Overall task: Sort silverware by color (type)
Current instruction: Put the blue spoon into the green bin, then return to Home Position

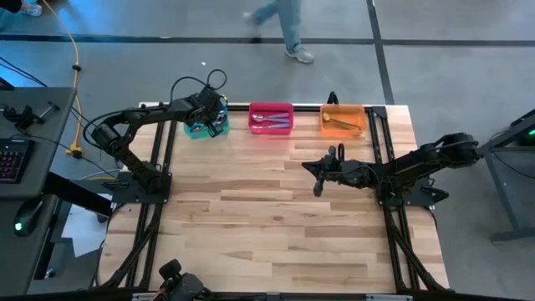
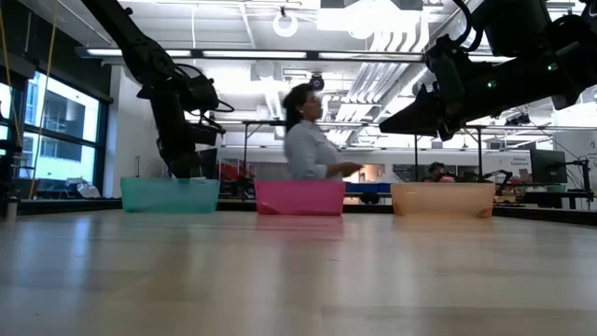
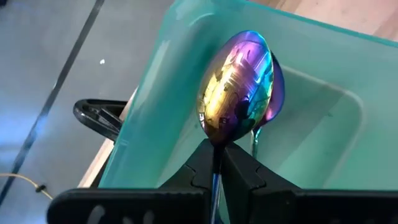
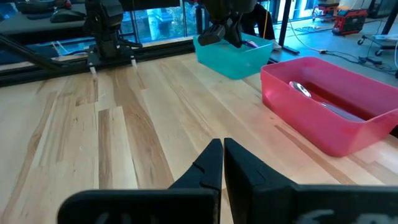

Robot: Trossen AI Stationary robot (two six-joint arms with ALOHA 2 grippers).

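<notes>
My left gripper [image 1: 216,117] [image 3: 217,149] is over the teal bin [image 1: 201,128] [image 3: 323,124] at the table's far left, shut on a spoon with a rainbow-iridescent bowl [image 3: 239,87]. In the low view that arm [image 2: 182,112] reaches down behind the teal bin's wall [image 2: 170,194]. The pink bin [image 1: 271,119] [image 4: 329,112] has pale spoons lying on its floor. Gold spoons [image 1: 341,124] lie in the orange bin [image 1: 361,121]. My right gripper [image 1: 320,173] [image 4: 222,158] hovers shut and empty above the table, on the near side of the pink and orange bins. My left gripper pinches the spoon between its two fingers [image 3: 202,163] at the neck of the handle [image 3: 217,152], just behind the bowl. The bowl [image 3: 239,87] sticks out past the fingertips over the teal bin's inside. The rest of the handle shows between the fingers.
The three bins stand in a row along the table's far edge [image 1: 301,106]. Bare wooden tabletop [image 1: 267,217] spreads across the middle and near side. A person [image 2: 308,140] walks beyond the far edge. A desk with a keyboard [image 1: 12,159] stands left of the table.
</notes>
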